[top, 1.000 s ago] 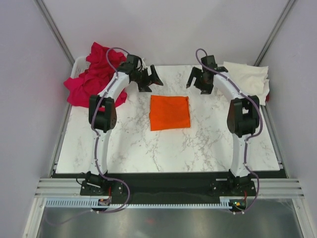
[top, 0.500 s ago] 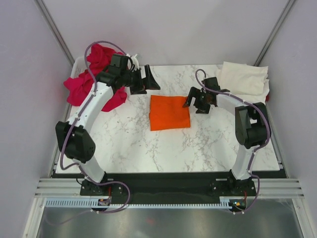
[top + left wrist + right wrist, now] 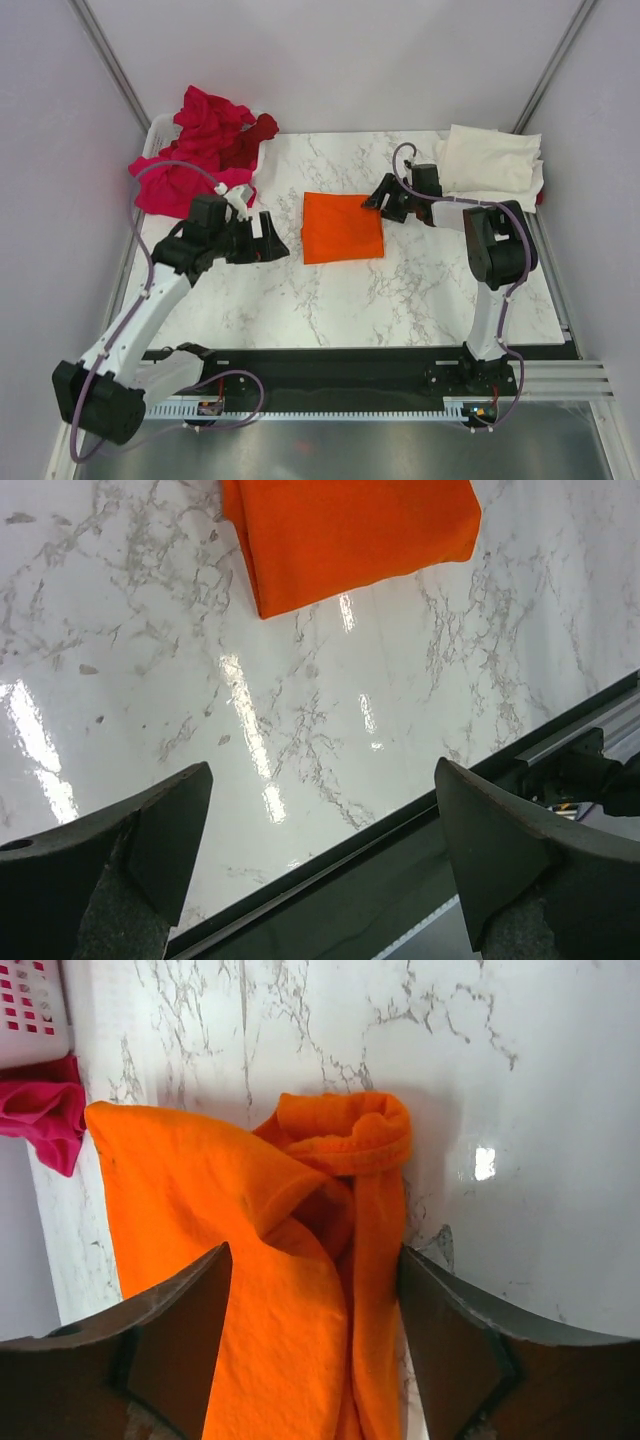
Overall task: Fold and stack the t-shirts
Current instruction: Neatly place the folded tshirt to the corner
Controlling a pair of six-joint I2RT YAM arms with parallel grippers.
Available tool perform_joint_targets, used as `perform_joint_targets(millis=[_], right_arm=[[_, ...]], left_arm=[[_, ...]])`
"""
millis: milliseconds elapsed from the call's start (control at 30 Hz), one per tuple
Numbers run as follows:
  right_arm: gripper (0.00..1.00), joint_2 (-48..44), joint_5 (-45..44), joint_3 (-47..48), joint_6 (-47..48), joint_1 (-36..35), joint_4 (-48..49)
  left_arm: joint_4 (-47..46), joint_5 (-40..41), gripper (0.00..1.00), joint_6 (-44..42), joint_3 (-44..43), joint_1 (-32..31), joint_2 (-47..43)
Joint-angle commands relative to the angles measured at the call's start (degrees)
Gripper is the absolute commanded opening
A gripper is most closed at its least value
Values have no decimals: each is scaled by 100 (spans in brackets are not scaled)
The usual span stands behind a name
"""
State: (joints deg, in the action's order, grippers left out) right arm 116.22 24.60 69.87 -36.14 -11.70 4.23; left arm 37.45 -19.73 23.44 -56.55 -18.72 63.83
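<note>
The orange t-shirt lies folded into a near-square at the centre of the desk. It is flat except at its 1 o'clock corner, where the right wrist view shows a rolled edge bunched above loose layers. It looks like light, limp cotton. It should not slide off the pads, but it would likely sag and fall open if lifted by a single layer. The hold should therefore take every layer at once, at that thick corner roll or along a folded edge, and the shirt is better carried low than swung. The right gripper sits at that corner, jaws apart on either side of the fabric, with no pinch showing. The left gripper hangs spread wide and empty over bare marble at the shirt's 8 o'clock. The cream-white t-shirt lies folded at the desk's 1 o'clock corner, probably the place for the stack. The magenta-pink t-shirts and a dark red t-shirt are heaped unfolded on a basket at 10 o'clock.
</note>
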Motion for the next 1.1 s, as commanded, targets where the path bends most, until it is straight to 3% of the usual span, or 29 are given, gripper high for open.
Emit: perform_joint_targets(millis=[0, 33, 100, 133, 167, 300, 333, 433, 467, 567, 767, 1067], right_arm=[[73, 304, 176, -780, -463, 1, 1192], [63, 304, 212, -912, -551, -7, 1438], [53, 313, 308, -1246, -832, -7, 2071], [38, 313, 343, -1334, -912, -25, 2265], [33, 322, 361, -1466, -965, -42, 2562], [1, 34, 397, -1599, -1123, -34, 2873], [0, -90, 301, -1564, -1062, -34, 2742], [0, -644, -251, -1012, -398, -7, 1322], [0, -758, -384, -575, -237, 1, 421], [0, -1171, -779, 138, 107, 107, -787], [0, -1462, -1176, 1334, 353, 326, -1994], [0, -812, -1396, 3293, 467, 643, -3041]], left_arm=[[-475, 522, 100, -174, 618, 9, -992], [-519, 592, 100, -130, 872, 9, -1161], [-599, 697, 100, -68, 1067, 9, -1608], [-607, 742, 100, -50, 1120, 9, -1733], [-607, 760, 100, -50, 1225, 9, -1830], [-616, 777, 100, -41, 1428, 9, -2085], [-616, 777, 100, -41, 1471, 9, -2172], [-616, 777, 100, -41, 1550, 9, -2314], [-616, 777, 100, -41, 1594, 9, -2436], [-616, 777, 100, -41, 1648, 0, -2542], [-616, 777, 100, -41, 1709, 0, -2639], [-616, 777, 100, -41, 1656, 0, -2481]])
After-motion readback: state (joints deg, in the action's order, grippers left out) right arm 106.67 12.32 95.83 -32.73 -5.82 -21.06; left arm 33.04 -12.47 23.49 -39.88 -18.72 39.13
